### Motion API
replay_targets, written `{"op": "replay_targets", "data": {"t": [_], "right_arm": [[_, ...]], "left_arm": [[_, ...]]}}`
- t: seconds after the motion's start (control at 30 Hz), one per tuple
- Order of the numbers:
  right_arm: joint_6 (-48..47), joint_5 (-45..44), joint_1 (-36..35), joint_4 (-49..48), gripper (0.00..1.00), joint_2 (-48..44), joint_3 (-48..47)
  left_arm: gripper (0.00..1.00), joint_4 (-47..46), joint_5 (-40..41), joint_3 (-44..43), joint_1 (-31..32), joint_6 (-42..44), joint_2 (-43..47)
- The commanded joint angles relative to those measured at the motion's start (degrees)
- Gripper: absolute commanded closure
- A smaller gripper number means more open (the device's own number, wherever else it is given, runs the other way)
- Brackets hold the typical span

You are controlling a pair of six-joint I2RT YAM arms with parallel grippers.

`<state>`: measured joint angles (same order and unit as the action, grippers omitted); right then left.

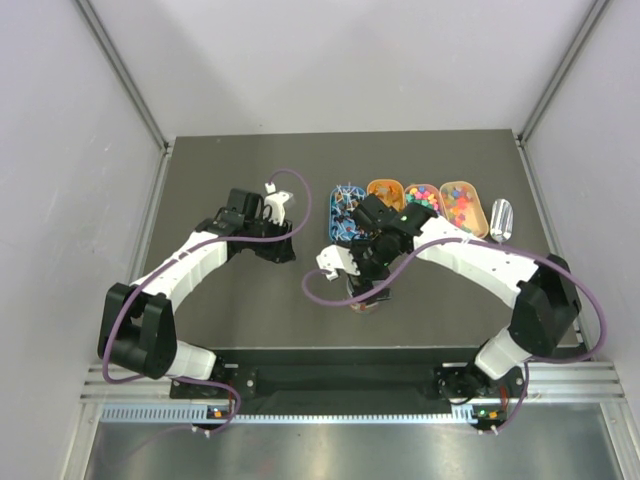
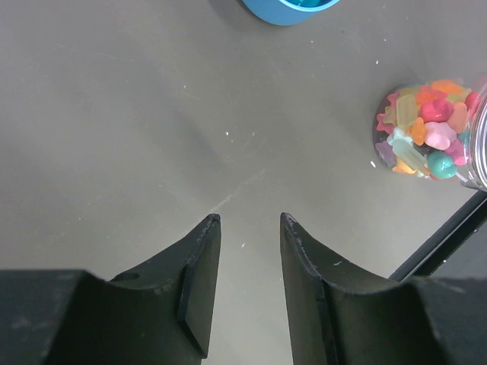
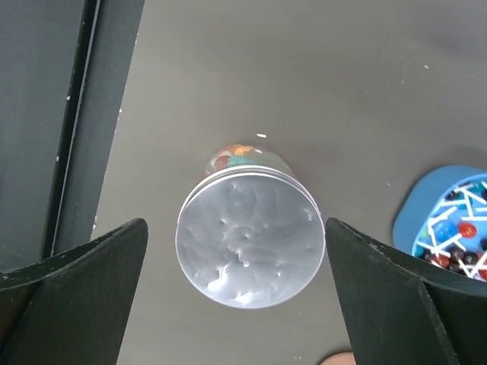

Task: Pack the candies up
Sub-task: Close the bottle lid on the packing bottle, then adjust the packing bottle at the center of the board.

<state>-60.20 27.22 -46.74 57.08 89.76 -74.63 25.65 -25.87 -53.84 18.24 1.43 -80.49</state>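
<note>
1. Top view: the left gripper [image 1: 283, 247] hangs over bare tabletop [image 1: 230, 160] left of centre, well apart from everything else.
2. The right gripper [image 1: 367, 285] hangs directly over the clear jar [image 1: 366, 303]. The jar sits near the middle of the tabletop, on the near side of a row of four oval trays [image 1: 378, 185] at the far right.
3. Loose candies [image 1: 422, 197] in mixed colours lie in the trays. A small clear object [image 1: 500, 218] lies just right of the row.
4. Left wrist view: the left gripper [image 2: 249, 220] is about half open with nothing between its fingers, only bare tabletop [image 2: 152, 114] beneath.
5. At the right edge of this view the jar [image 2: 478, 144] shows pink, yellow, orange and green candies [image 2: 426, 125] through its clear wall. A blue tray [image 2: 285, 11] cuts in at the top edge.
6. Right wrist view: the right gripper [image 3: 236, 228] is spread wide and holds nothing. One finger sits on each side of the jar's silver lid [image 3: 247, 243].
7. One finger stands clear of the lid. The other lines up with the lid's edge, and I cannot tell whether it touches.
8. A few candies [image 3: 237, 154] peek out past the lid's far edge. The blue tray [image 3: 405, 217] to the right holds small round sweets on white sticks [image 3: 456, 228].
</note>
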Motion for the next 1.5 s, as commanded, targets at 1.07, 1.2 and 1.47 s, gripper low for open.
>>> {"op": "replay_targets", "data": {"t": [1.07,1.2,1.47], "right_arm": [[6.0,-6.3,0.9,-5.9,1.0,-7.8,3.3],[6.2,-6.0,1.1,-9.0,1.0,-5.5,6.3],[7.1,-5.4,3.0,-12.2,1.0,2.2,5.6]], "left_arm": [[0.58,-0.2,0.1,-2.8,-0.3,1.2,1.0],[0.58,-0.2,-0.1,-2.8,-0.3,1.0,0.8],[0.59,0.5,-0.1,-2.2,-0.3,1.8,1.1]]}}
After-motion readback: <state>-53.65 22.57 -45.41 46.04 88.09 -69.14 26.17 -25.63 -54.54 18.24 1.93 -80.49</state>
